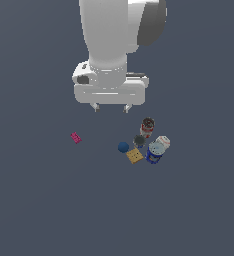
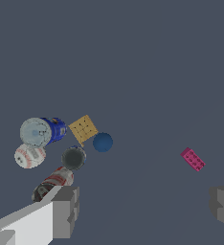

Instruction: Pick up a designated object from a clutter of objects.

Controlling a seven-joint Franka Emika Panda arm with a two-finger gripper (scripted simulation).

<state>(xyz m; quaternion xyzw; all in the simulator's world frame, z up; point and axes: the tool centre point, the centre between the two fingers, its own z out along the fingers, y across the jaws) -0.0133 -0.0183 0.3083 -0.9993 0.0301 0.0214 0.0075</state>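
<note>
Tan square cracker-like block (image 1: 134,156), dotted in a grid, lies flat on the grey tabletop (image 1: 39,210) at the edge of the clutter, just beside the blue ball (image 1: 123,147) and the blue can (image 1: 153,153). One dark round piece (image 1: 139,141), one red-and-white can (image 1: 147,128) and one white ball (image 1: 162,143) complete the group; a single pink flat piece (image 1: 76,137) sits well apart. The end effector (image 1: 110,107) hangs above, empty, its fingers spread wide. The wrist view shows the blue can's pale round end (image 2: 36,131) and red marks on the white ball. No writing is legible in either view.
</note>
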